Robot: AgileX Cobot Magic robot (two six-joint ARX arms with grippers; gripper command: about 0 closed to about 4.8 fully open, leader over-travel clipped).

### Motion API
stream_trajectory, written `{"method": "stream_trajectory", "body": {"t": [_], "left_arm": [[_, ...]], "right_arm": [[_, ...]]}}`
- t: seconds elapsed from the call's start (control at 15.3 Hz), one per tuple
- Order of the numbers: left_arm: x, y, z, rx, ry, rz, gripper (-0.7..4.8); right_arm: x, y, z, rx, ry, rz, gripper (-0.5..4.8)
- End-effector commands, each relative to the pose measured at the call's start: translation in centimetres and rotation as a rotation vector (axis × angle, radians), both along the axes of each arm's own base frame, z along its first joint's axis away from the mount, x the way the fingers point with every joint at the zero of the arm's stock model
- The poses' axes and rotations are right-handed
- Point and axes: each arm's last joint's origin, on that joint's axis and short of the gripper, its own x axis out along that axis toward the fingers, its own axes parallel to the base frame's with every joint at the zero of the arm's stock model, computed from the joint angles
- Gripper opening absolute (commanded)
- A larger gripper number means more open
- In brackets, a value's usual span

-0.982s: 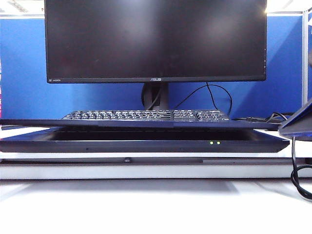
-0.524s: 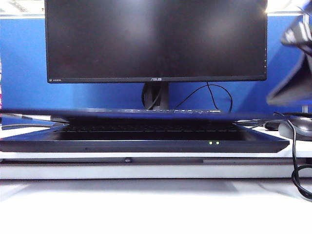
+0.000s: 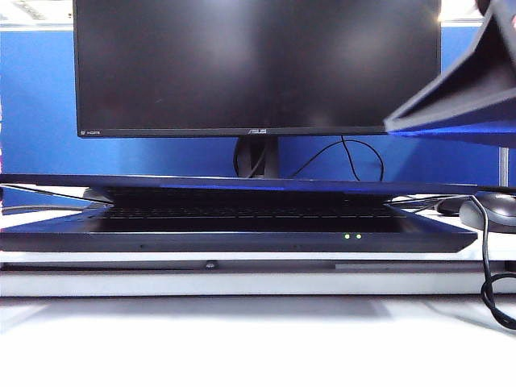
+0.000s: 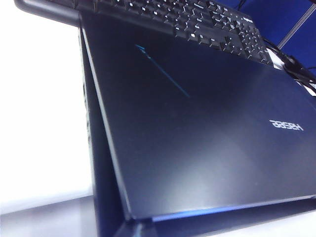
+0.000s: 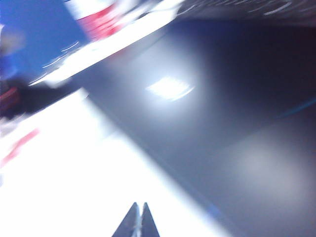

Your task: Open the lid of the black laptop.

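Right hand (image 5: pixel 137 217) closed; one lid (image 4: pixel 197 128) ajar

Blue partition wall (image 3: pixel 40 105) behind white desk (image 3: pixel 242 339).

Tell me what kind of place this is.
Probably an office desk in a cubicle: an ASUS monitor on a stand, a blue partition behind it, and a separate keyboard behind the black laptop. One gripper is clearly shown.
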Motion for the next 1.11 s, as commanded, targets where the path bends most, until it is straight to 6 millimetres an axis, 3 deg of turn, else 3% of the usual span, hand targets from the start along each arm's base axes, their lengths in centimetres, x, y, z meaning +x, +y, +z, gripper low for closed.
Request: {"method": "stream_trajectory", "body": {"t": [0.07,0.33,1.11], "left_arm": [[0.21,0.01,1.65,-0.037,-0.115,0.021,-0.01],[0.22,0.01,1.73,-0.045,-0.119,0.024,-0.01],[0.24,0.02,1.86,-0.043,-0.136,0.027,-0.01]], "right_arm": [[-0.44,0.01,-0.61,-0.030,0.099,0.083,-0.05],[-0.24,-0.33,-1.13,-0.103,0.109,-0.055,-0.05],[0.25,-0.78,-1.14,-0.190,0.032,-0.251,-0.05]]}}
